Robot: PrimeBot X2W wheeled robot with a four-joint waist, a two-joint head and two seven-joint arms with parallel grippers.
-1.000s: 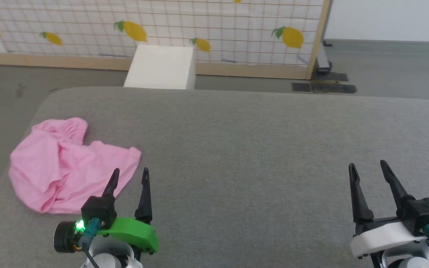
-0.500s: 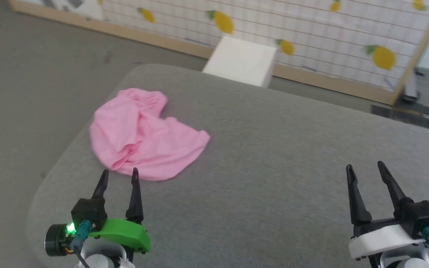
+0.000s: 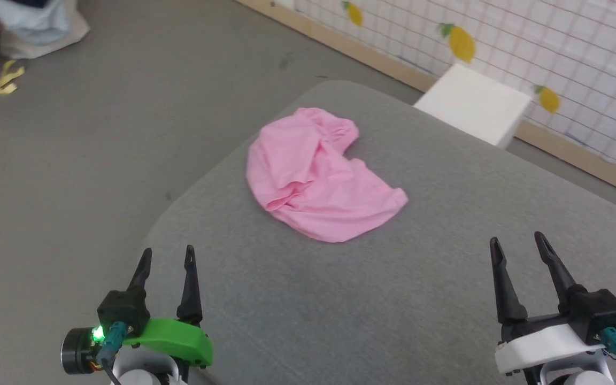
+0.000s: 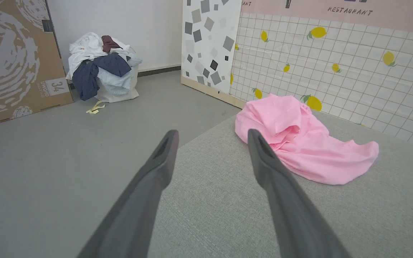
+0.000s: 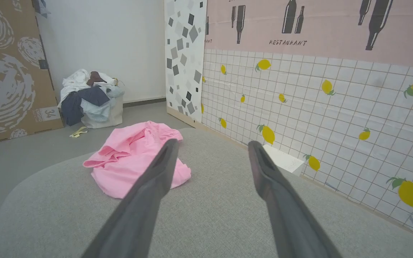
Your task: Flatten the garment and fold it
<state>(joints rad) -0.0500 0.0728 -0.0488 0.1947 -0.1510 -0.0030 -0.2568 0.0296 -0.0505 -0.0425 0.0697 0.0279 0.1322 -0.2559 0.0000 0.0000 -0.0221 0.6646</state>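
The light pink shorts [image 3: 318, 176] of thin soft cloth lie crumpled in a loose heap near the rounded far-left corner of the grey cloth-covered counter [image 3: 340, 299], their left edge close to the counter's rim, apart from both tools. Wide bare grey cloth stretches on their near side and to their right; beyond the rim there is open grey floor [image 3: 99, 133] on the left, and a white box [image 3: 474, 104] stands just behind the far edge, before the tiled wall panel [image 3: 580, 48] with lemons. The left tool [image 3: 168, 250] hovers over the near-left rim and the right tool [image 3: 516, 238] is well apart at the near right, each with its two dark fingers spread wide and holding nothing.
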